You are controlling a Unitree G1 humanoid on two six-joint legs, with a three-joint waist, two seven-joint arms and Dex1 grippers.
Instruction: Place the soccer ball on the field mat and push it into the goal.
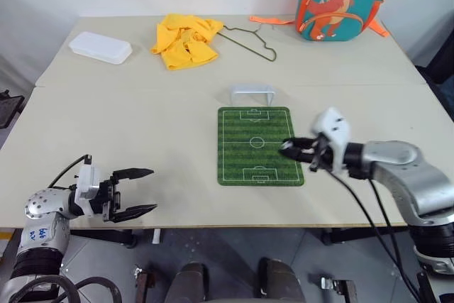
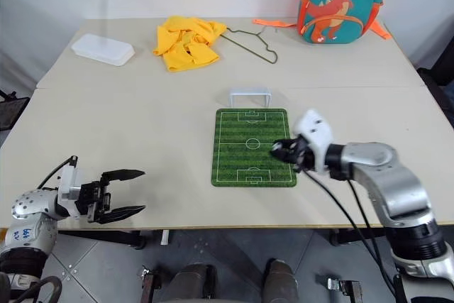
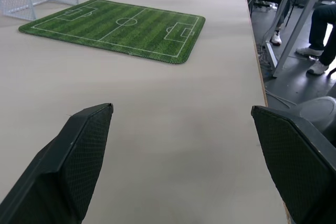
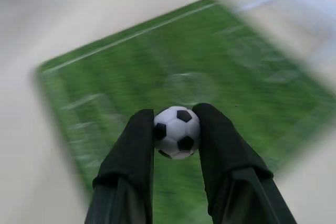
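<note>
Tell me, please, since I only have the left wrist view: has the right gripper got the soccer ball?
Observer: Yes, the right gripper is shut on the soccer ball, pinched between its two fingers.
Operator: Where is it relative to the field mat?
Observer: Over the field mat's right edge, about level with the centre circle.
Operator: Anything beyond the goal that I should know about?
Observer: Past the goal lie a yellow cloth and a wire hanger, well clear of it.
</note>
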